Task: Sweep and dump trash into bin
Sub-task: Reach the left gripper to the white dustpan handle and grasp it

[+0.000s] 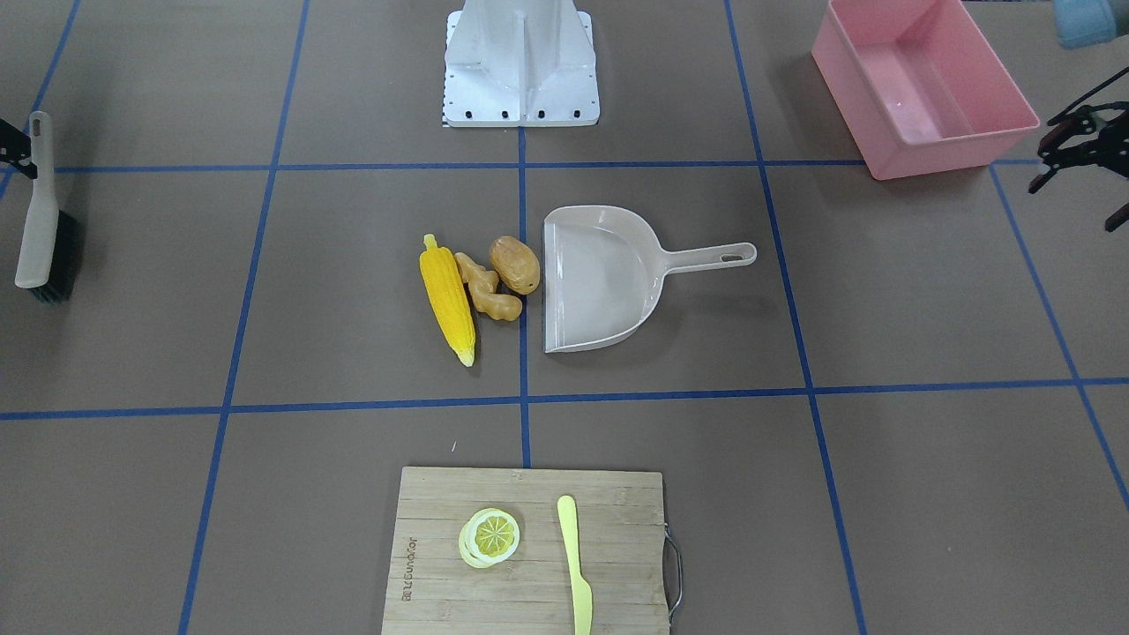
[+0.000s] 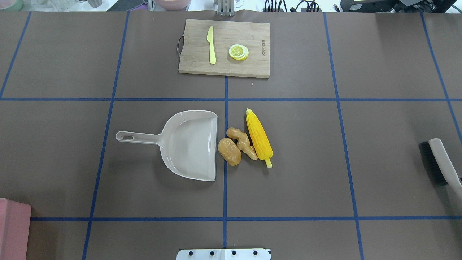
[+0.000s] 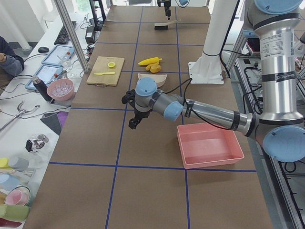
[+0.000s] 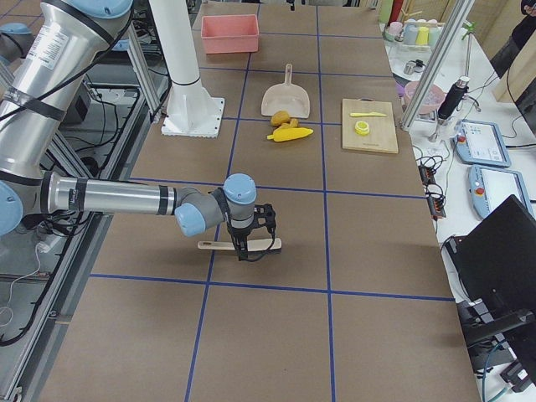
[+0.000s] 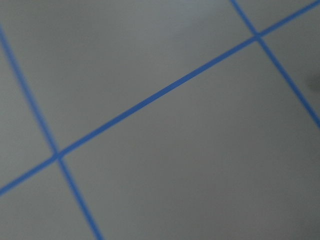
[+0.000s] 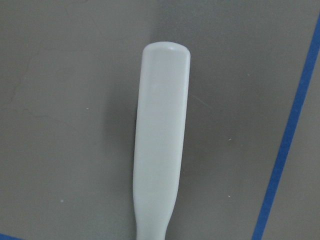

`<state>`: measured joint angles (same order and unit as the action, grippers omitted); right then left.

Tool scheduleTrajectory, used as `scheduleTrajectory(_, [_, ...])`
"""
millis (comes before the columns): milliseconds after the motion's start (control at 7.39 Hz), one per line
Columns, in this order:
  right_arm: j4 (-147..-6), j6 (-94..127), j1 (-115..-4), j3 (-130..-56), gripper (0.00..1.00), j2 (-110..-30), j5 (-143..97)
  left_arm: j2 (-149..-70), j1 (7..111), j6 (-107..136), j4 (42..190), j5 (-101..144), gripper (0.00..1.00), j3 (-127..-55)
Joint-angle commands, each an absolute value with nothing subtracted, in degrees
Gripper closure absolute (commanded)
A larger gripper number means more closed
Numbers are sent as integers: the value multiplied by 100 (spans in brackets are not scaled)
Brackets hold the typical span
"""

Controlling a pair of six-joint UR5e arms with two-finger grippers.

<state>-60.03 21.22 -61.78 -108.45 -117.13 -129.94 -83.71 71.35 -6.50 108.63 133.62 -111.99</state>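
Note:
The trash lies mid-table: a yellow corn cob [image 1: 447, 300], a tan ginger root [image 1: 487, 287] and a brown potato [image 1: 515, 264], all beside the open mouth of the beige dustpan [image 1: 600, 282]. The pink bin [image 1: 953, 150] stands near the robot's base on its left side and holds nothing. My left gripper [image 1: 1045, 154] hovers beside the bin above bare table, fingers apart and holding nothing. My right gripper [image 4: 249, 251] is down over the handle of the brush [image 1: 40, 212], which lies flat. Its fingers are open and have not closed on the handle [image 6: 160, 140].
A wooden cutting board [image 1: 617, 529] at the far edge carries a lemon slice [image 1: 489, 536] and a pale yellow knife [image 1: 573, 556]. The robot's white base [image 1: 520, 62] sits at the near edge. Blue tape lines grid the brown table.

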Motion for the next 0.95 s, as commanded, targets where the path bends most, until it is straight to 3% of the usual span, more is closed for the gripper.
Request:
scheduleTrajectory(0, [-5391,3095,-6065,-10793,0,-11856,-12929,-8971,5869,-650,11021,13131,1,-11486])
scheduleTrajectory(271, [-5353,3225,-5951,-10793,0,-11900,-12964,-9456,5204,-668,11448,12730,1,-11627])
scheduleTrajectory(812, [-5353,3226,-5486,-10610,0,-11900,-12929,-9079,4148,-3019,11979,11408,1,-11461])
